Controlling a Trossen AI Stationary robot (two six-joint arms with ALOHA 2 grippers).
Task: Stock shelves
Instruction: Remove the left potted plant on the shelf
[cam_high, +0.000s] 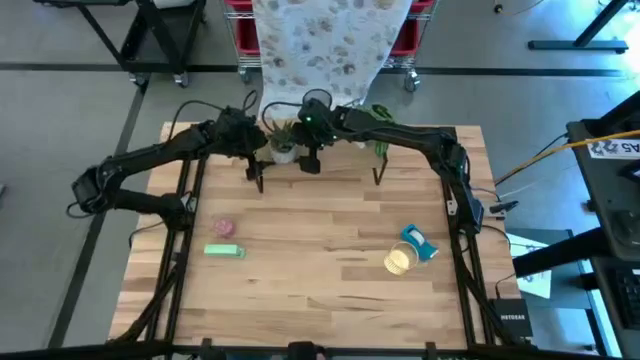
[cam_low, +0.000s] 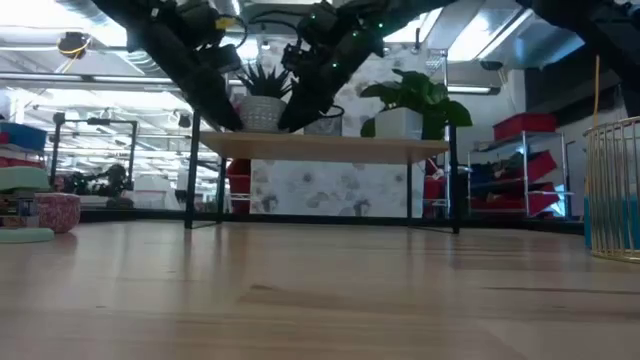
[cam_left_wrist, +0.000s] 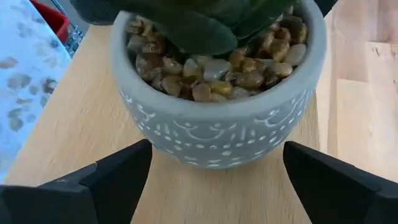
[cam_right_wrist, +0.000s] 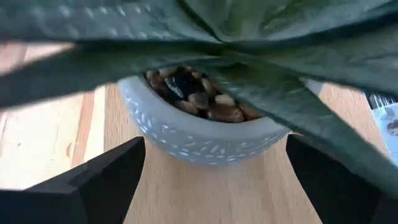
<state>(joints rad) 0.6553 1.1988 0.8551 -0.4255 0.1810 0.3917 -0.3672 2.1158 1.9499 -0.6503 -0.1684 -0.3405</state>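
Observation:
The shelves (cam_low: 330, 146), a light plank on thin black legs, stand at the table's far edge (cam_high: 330, 150). A grey patterned pot (cam_low: 262, 112) with pebbles and a spiky green plant stands on the plank's left part. My left gripper (cam_left_wrist: 214, 186) is open, one finger on each side of the pot (cam_left_wrist: 217, 134), apart from its wall. My right gripper (cam_right_wrist: 214, 186) is open too, coming at the pot (cam_right_wrist: 199, 140) from the other side, under the leaves. A white pot with a leafy plant (cam_low: 405, 112) stands farther right on the plank.
On the table's near left lie a pink cup (cam_high: 222, 228) and a green box (cam_high: 224, 250). On the near right are a blue item (cam_high: 420, 243) and a yellow wire basket (cam_high: 398, 261). Bare wood lies between them. Red bins (cam_high: 405, 35) stand beyond the table.

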